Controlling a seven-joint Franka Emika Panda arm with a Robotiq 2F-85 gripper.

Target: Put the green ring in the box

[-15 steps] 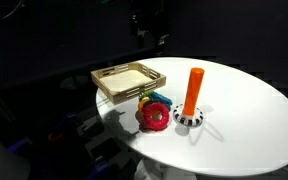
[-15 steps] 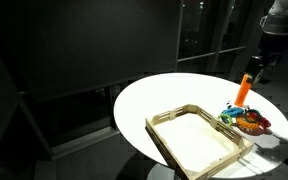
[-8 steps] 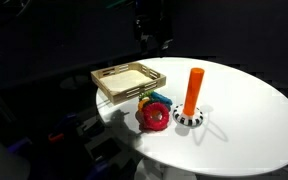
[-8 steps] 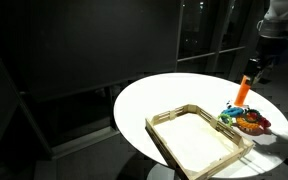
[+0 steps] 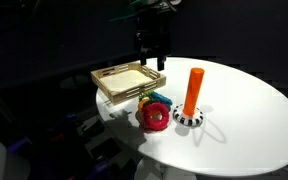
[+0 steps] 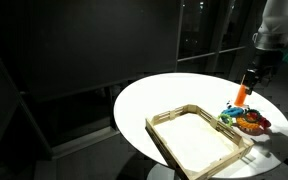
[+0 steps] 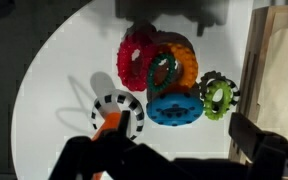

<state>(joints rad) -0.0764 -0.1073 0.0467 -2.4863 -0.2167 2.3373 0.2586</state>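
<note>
The green ring [image 7: 217, 96] is light green with a bumpy rim. It leans on a black-and-white ring between the blue ring [image 7: 174, 107] and the box [image 7: 256, 60]. The red ring [image 7: 134, 60], an orange ring and a thin darker green ring lean together just beyond. My gripper [image 7: 184, 128] is open and empty, hovering above the table, its fingers straddling the area near the blue and green rings. In both exterior views the gripper [image 5: 151, 52] [image 6: 251, 80] hangs over the ring pile [image 5: 152, 112] [image 6: 247, 121] next to the light-wood box [image 5: 97, 78] [image 6: 160, 143].
An orange peg [image 5: 193, 90] stands upright on a black-and-white striped base [image 7: 117, 112] beside the rings. The round white table [image 5: 254, 110] ends in dark surroundings on all sides. The box lies near the table's edge.
The gripper has come down toward the rings. Rings, peg and box have not moved.
</note>
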